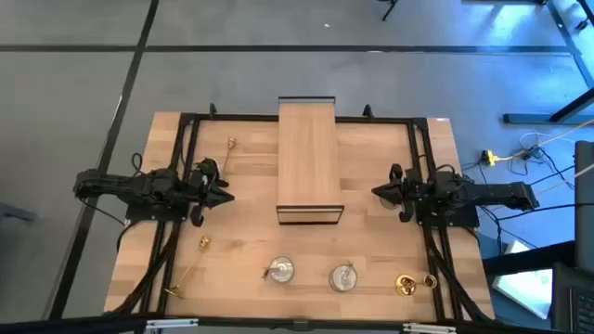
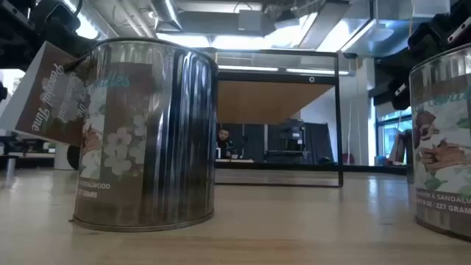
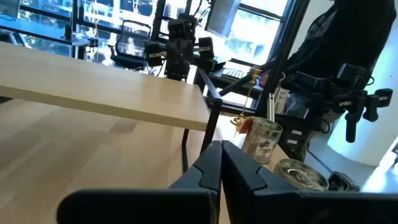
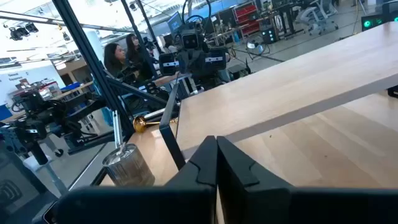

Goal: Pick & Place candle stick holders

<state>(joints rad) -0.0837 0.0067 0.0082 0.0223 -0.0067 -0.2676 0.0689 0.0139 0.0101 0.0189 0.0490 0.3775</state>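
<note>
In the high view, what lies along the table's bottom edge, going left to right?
Slim gold candlestick lying down → silver holder → second silver holder → gold holder → small gold ring-shaped piece.

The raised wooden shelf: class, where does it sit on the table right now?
In the high view, the raised wooden shelf stands mid-table between the left gripper and right gripper.
</note>
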